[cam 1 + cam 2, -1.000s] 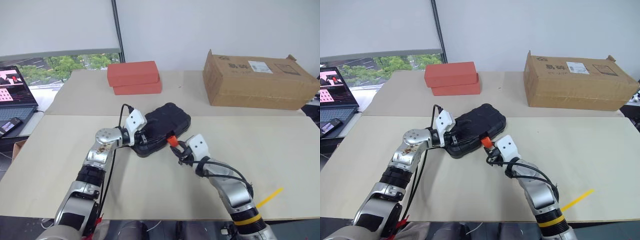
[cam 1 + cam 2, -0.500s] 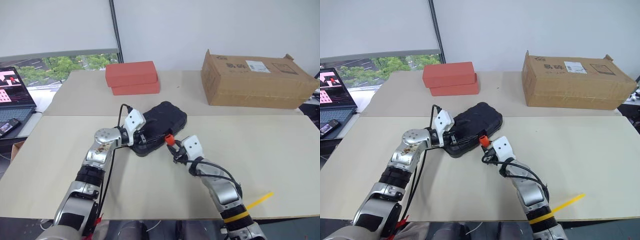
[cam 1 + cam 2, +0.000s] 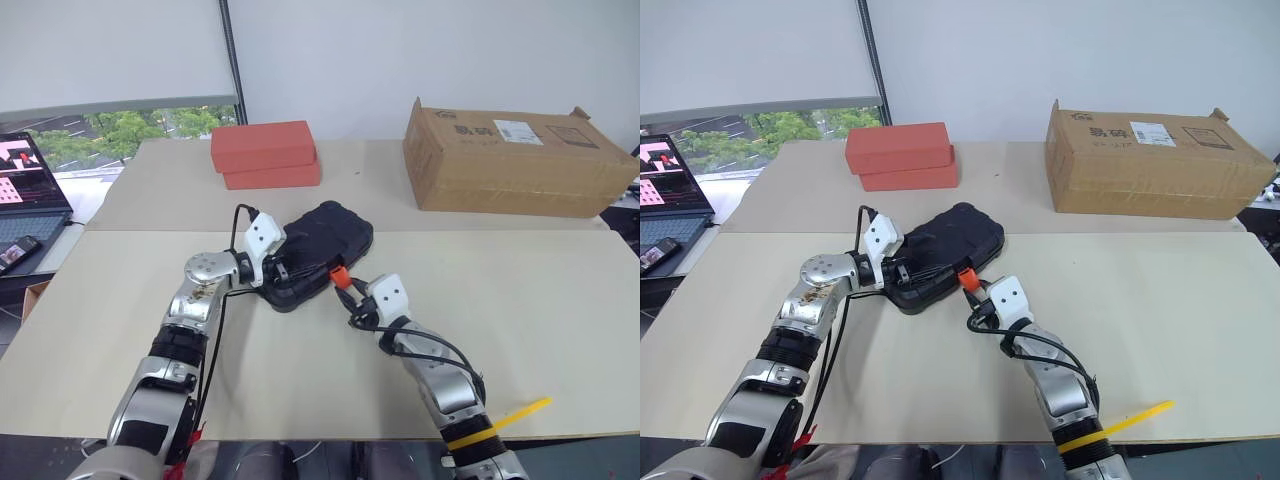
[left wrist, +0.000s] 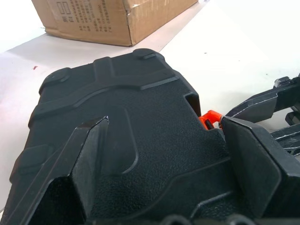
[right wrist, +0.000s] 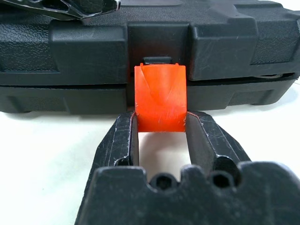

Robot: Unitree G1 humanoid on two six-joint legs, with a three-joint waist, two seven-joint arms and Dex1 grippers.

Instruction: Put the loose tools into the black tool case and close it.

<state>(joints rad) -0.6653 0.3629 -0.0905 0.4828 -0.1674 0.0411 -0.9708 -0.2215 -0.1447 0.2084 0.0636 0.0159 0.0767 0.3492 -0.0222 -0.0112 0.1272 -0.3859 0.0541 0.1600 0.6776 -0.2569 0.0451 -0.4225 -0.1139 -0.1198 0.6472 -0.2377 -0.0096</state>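
Nearly finished, by the look of it. Black tool case [image 3: 318,255] lying mid-desk [image 3: 560,300] with lid down on base, seam visible all along the front edge in the right wrist view. No loose tools seen lying on the desk, so presumably all inside. Left claw [image 4: 164,154] spread wide, straddling the lid's near end and seemingly steadying it. Right claw [image 5: 161,140] narrowed on the orange latch [image 5: 160,104], pinching its lower end from both sides. Latch angled outward, seemingly not yet snapped flat; left to do: press it home, then release.
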